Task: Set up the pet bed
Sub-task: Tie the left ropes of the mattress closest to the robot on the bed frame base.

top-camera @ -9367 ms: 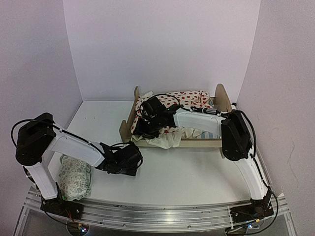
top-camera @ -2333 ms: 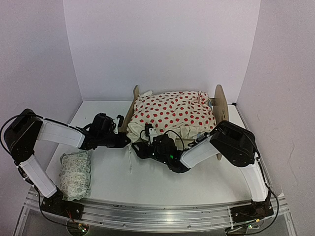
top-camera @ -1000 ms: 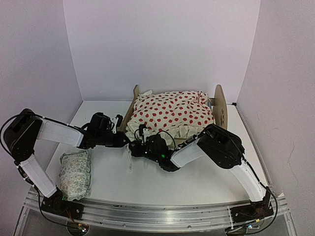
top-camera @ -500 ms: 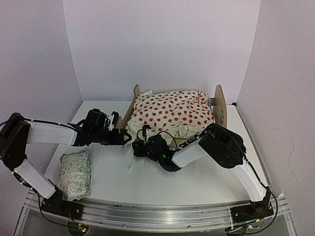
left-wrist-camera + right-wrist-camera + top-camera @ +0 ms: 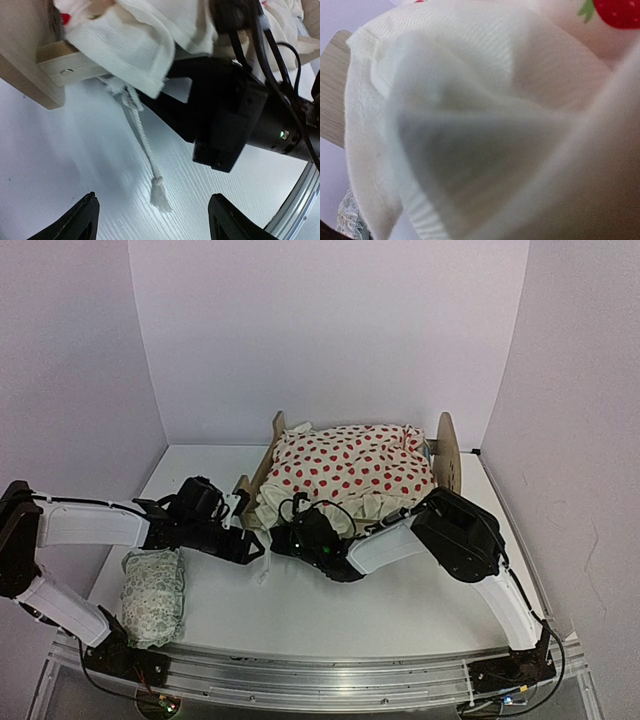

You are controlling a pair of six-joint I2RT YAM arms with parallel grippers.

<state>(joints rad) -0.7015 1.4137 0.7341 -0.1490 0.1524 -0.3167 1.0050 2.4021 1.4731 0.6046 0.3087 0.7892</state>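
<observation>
The pet bed (image 5: 449, 458) of light plywood stands at the back middle, its side rail (image 5: 55, 65) close in the left wrist view. A cream blanket with red dots (image 5: 350, 468) covers its top and hangs over the near left corner. My left gripper (image 5: 250, 545) stands open low over the table, just left of that corner. The blanket's white cord and tassel (image 5: 159, 192) lie loose between its fingers (image 5: 87, 215). My right gripper (image 5: 287, 537) is shut on the blanket's hanging edge (image 5: 135, 45), and cream cloth (image 5: 470, 100) fills the right wrist view.
A small pale green-patterned pillow (image 5: 152, 595) lies at the near left, beside the left arm's base. White walls close in the table at the back and both sides. The right arm's black wrist (image 5: 225, 120) sits right beside my left gripper.
My left gripper has opened, let go at the blanket's corner and risen a little. The cord now lies on the table. The right gripper has come down a little and turned.
</observation>
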